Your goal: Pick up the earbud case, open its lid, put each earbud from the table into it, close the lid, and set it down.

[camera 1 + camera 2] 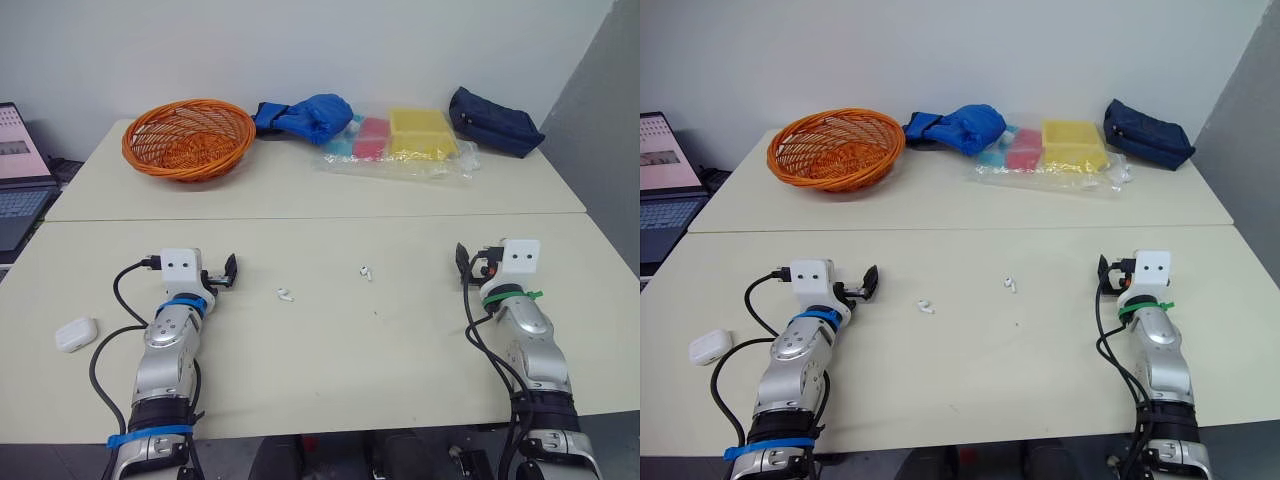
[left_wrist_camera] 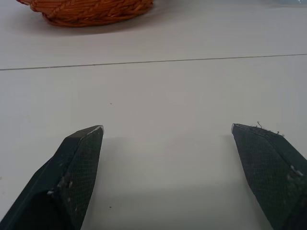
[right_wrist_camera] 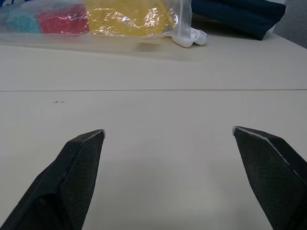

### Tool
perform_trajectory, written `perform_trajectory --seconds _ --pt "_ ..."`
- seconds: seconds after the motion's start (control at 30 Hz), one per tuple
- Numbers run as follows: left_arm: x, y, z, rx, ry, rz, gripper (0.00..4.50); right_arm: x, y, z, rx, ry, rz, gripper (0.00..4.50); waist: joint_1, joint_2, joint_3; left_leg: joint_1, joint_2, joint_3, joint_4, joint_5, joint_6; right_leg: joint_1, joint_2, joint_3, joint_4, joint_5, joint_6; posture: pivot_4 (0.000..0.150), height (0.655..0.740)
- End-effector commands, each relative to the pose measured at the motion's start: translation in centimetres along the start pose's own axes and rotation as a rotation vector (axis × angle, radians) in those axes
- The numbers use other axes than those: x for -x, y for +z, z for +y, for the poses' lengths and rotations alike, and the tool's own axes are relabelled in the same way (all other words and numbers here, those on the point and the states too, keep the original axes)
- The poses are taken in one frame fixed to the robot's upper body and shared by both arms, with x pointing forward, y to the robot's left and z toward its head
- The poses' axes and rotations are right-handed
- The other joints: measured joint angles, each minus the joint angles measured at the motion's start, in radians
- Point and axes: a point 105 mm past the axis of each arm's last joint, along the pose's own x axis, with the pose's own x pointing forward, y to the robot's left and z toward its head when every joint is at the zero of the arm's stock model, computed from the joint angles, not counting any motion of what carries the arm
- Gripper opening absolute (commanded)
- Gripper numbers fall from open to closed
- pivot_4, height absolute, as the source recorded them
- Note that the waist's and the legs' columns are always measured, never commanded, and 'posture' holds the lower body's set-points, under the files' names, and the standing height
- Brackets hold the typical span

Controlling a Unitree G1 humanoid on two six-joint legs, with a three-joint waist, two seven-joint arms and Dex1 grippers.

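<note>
Both arms are resting on the near desk [image 1: 350, 360], wrists down. The left pincer [image 2: 166, 128] is spread wide with nothing but bare desk between its fingers, and it's the same with the right pincer [image 3: 168, 130]: wide apart and gripping nothing.

Taking 12 o'clock as straight away from the robot, the earbud case [image 1: 75, 333] is a small white thing lying flat on the desk, lid shut as far as I can tell. It's at about 8 o'clock from the left pincer, well apart from it and close to the desk's left edge. The first earbud [image 1: 285, 294] lies at roughly 4 o'clock from the left pincer, pretty near it. The second earbud [image 1: 366, 271] is further along at 3 o'clock, about midway between the two pincers.

Along the far desk, up at 12 o'clock, there's an orange basket [image 1: 188, 138], a blue bag [image 1: 305, 117], a clear plastic bag [image 1: 400, 150] with colourful stuff inside, and a navy pouch [image 1: 493, 122]. A laptop [image 1: 20, 180] sits off at 10 o'clock.
</note>
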Motion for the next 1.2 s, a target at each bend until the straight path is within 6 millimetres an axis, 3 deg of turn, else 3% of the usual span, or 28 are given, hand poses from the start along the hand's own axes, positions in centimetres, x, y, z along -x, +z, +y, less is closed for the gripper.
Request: perform_trajectory --seconds 0.03,0.33,0.43,0.57,0.7,0.8,0.83,0.93,0.97,1.07,1.2 --pt "0.6 1.0 0.6 -0.007 -0.003 -0.038 4.47 -0.2 1.4 -0.4 0.004 -0.001 -0.051 4.50 0.000 0.000 0.000 0.000 0.000 0.000 0.000 0.000 0.000 0.000 0.000 0.000 0.000 0.000 0.000 0.150 0.7400" --pt "3.5 1.5 1.4 0.008 0.025 -0.055 4.47 -0.9 1.9 -0.2 0.020 0.038 -0.059 4.50 -0.003 0.000 0.000 0.000 0.001 0.000 -0.001 0.000 0.000 -0.001 0.000 0.001 0.000 0.000 0.000 0.150 0.7400" --pt "5.3 1.9 1.4 0.031 0.018 -0.057 4.47 -1.4 2.5 -0.5 0.019 0.038 -0.064 4.50 -0.005 0.000 0.000 0.000 0.001 0.001 0.000 0.000 0.000 -0.001 0.000 0.001 0.000 0.000 0.000 0.150 0.7400" --pt "8.8 2.4 1.8 0.051 0.012 -0.060 4.47 -2.4 4.0 0.8 0.016 0.143 -0.090 4.50 -0.009 0.000 0.000 0.000 0.001 0.000 0.000 0.000 0.000 -0.001 -0.001 0.001 -0.001 0.000 0.000 0.150 0.7400" --pt "12.5 1.4 3.5 0.072 0.128 -0.016 4.47 -3.6 6.8 4.3 -0.006 0.391 -0.122 4.50 -0.020 0.000 0.000 0.000 0.002 0.000 0.000 0.000 0.000 -0.001 -0.002 0.002 -0.001 0.000 -0.001 0.150 0.7400" --pt "13.6 1.7 3.8 0.100 0.170 -0.033 4.47 -3.9 8.4 6.7 0.024 0.556 -0.125 4.50 -0.023 0.000 0.000 0.000 0.002 0.000 0.000 0.000 0.000 -0.001 -0.002 0.001 -0.001 0.001 -0.003 0.150 0.7400" --pt "14.6 1.4 4.6 0.135 0.246 -0.031 4.47 -3.4 9.8 9.1 0.022 0.722 -0.130 4.50 -0.021 0.000 0.000 0.000 0.002 -0.001 0.000 0.000 0.000 -0.001 -0.002 0.001 0.000 0.001 -0.003 0.150 0.7400" --pt "16.9 -0.2 6.1 0.188 0.402 0.012 4.47 -1.3 12.4 13.4 -0.005 1.069 -0.124 4.50 -0.023 -0.001 0.000 0.000 0.002 -0.001 0.001 0.000 0.000 -0.001 -0.001 0.000 0.000 -0.001 -0.009 0.150 0.7400" --pt "17.1 -0.4 6.2 0.190 0.414 0.021 4.47 -1.1 12.7 13.7 -0.013 1.105 -0.119 4.50 -0.023 -0.001 0.000 0.000 0.002 -0.001 0.001 0.000 0.000 -0.001 0.000 0.000 -0.001 -0.001 -0.009 0.150 0.7400" --pt "18.3 -1.5 8.9 0.253 0.582 0.027 4.47 1.8 13.7 16.4 0.008 1.360 -0.081 4.50 -0.016 -0.001 0.000 -0.001 0.001 -0.003 0.001 0.000 0.000 -0.001 0.003 0.000 -0.001 -0.001 -0.008 0.150 0.7400" --pt "18.1 -1.4 10.7 0.219 0.598 0.018 4.47 4.4 14.5 18.4 0.034 1.546 -0.056 4.50 -0.009 -0.001 0.000 -0.001 0.001 -0.005 0.000 0.000 0.000 -0.002 0.005 -0.001 -0.001 -0.001 -0.009 0.150 0.7400"
